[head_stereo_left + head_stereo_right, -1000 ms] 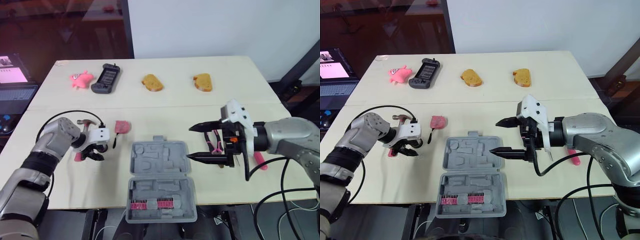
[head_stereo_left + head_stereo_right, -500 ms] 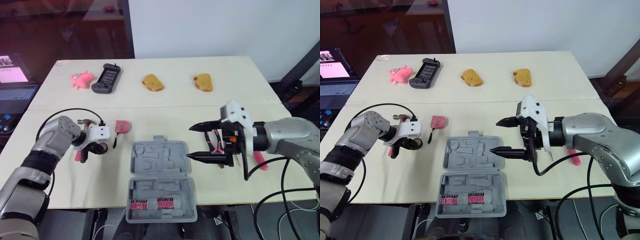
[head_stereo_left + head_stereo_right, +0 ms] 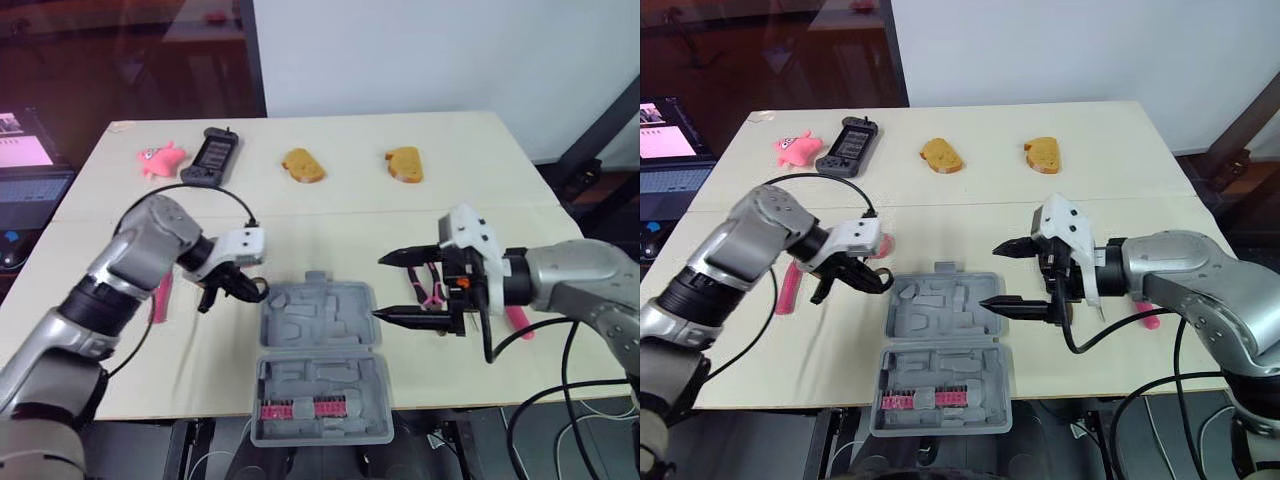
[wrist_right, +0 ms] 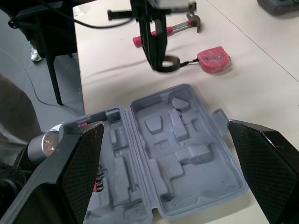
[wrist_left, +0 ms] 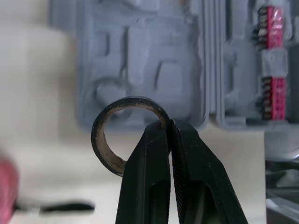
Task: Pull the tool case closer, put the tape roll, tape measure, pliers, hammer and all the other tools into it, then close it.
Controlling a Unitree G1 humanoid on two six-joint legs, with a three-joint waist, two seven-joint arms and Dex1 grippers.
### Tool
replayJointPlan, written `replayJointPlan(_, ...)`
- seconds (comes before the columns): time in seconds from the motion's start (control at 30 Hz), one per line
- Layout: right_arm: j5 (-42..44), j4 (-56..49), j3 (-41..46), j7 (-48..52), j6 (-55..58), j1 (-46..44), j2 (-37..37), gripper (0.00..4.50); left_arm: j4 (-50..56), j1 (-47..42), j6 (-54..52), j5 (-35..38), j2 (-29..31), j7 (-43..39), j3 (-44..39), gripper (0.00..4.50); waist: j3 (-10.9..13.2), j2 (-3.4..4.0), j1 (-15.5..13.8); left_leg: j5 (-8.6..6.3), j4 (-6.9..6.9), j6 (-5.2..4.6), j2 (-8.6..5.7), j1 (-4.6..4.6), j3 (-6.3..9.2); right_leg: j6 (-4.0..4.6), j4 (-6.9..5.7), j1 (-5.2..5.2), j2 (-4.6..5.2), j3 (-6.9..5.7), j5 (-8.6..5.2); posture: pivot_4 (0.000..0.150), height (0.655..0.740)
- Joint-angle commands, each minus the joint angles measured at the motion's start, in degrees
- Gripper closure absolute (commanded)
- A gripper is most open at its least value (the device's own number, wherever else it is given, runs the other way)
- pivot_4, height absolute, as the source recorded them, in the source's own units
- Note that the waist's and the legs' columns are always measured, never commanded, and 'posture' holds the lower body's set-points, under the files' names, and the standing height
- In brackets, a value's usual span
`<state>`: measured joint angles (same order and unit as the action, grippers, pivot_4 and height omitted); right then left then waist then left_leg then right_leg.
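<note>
Left eye view shows tool case [image 3: 320, 325], pale table [image 3: 350, 215], white wall [image 3: 420, 50], perhaps laptop [image 3: 35, 185].

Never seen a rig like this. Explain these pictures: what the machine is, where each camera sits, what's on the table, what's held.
This is a humanoid robot with two arms, each ending in a two-finger gripper. Two pictures come from cameras on its head, looking down at the table; two from its wrists. An open grey case lies in front. The left gripper is shut on a black tape roll beside the case; the right gripper is open. Also on the table: hammer, tape measure, pliers, and farther off a pink toy, a handheld console and two bread slices.
</note>
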<state>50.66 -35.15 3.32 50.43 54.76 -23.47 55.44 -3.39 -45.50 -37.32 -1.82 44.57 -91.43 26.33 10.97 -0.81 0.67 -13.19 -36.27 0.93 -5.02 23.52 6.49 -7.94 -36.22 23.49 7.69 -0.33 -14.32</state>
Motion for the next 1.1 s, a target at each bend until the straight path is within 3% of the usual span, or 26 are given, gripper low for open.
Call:
replayJointPlan(0.03, 0.81, -1.97, 1.7, -0.86, 0.22, 0.6, 0.44, 0.0, 0.49, -1.07, -4.25, 1.23, -2.19, 1.67, 0.65, 4.41, 0.0, -0.01, 0.15, 0.0, 0.0, 0.0, 0.0, 0.0, 0.0, 0.0, -0.01, 0.01, 0.0, 0.0, 0.0, 0.15, 0.74)
replayJointPlan(0.23, 1.29, -2.37, 2.11, -2.25, 0.91, 1.11, 0.54, 0.0, -4.18, -1.12, -5.93, 1.05, -5.08, 4.87, 2.21, 4.41, 0.0, -0.01, 0.09, 0.0, -0.02, 0.0, 0.0, 0.0, 0.0, 0.0, -0.03, 0.01, 0.0, 0.0, 0.0, 0.15, 0.74)
replayJointPlan(0.6, 1.52, -2.98, 3.26, -2.9, 1.43, 2.87, 1.94, 0.0, -12.74, -0.59, 0.28, 1.14, -9.41, 8.09, 3.08, 4.41, 0.01, -0.01, -0.12, 0.0, -0.08, 0.0, -0.02, -0.01, 0.02, 0.0, -0.01, -0.03, 0.03, 0.0, 0.0, 0.15, 0.74)
replayJointPlan(1.1, 2.0, -3.19, 3.9, -3.39, 1.77, 3.7, 2.65, 0.0, -19.39, -1.68, 5.3, -0.25, -10.95, 10.33, 3.21, 4.41, 0.0, -0.02, -0.09, 0.0, -0.1, 0.0, -0.02, -0.01, 0.03, -0.01, -0.02, -0.03, 0.03, 0.0, 0.01, 0.15, 0.74)
